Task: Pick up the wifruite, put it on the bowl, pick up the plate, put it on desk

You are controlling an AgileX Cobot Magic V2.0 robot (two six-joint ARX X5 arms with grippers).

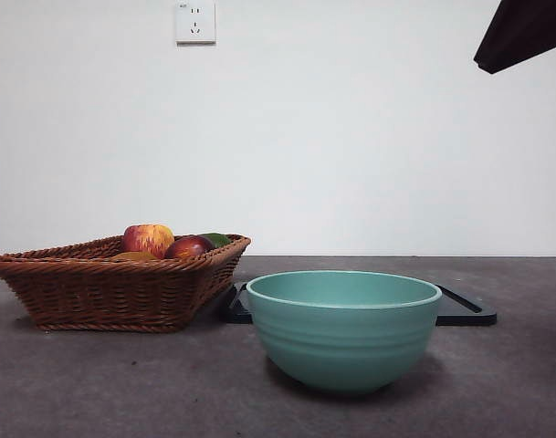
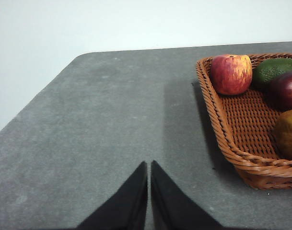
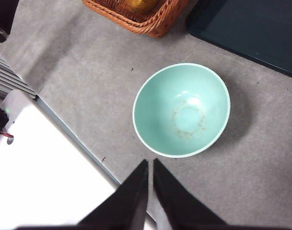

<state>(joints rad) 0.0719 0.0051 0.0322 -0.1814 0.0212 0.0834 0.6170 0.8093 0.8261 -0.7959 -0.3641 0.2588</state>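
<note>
From the front, I see the bowl (image 1: pixel 342 328) standing empty on the desk (image 1: pixel 95 383), and the wifruite (image 1: pixel 133 256) lies low in the basket (image 1: pixel 113 292), so nothing is picked up yet. On my left wrist, the left gripper (image 2: pixel 149 165) is pinched together, holding nothing, with the wifruite (image 2: pixel 287 133) ahead and off to one side. On my right wrist, the right gripper (image 3: pixel 150 163) is pinched together too, just before the bowl (image 3: pixel 181 110); I think a gripper must open and reach for the fruit next.

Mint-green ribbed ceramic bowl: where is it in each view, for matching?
Front view: the mint-green ribbed ceramic bowl stands near and large, low at centre, right of the brown woven wicker basket.
Left wrist view: not in it; only the basket with fruit.
Right wrist view: at centre, seen from above, empty.
Shared landmark: the basket, whose corner shows here too.
</note>
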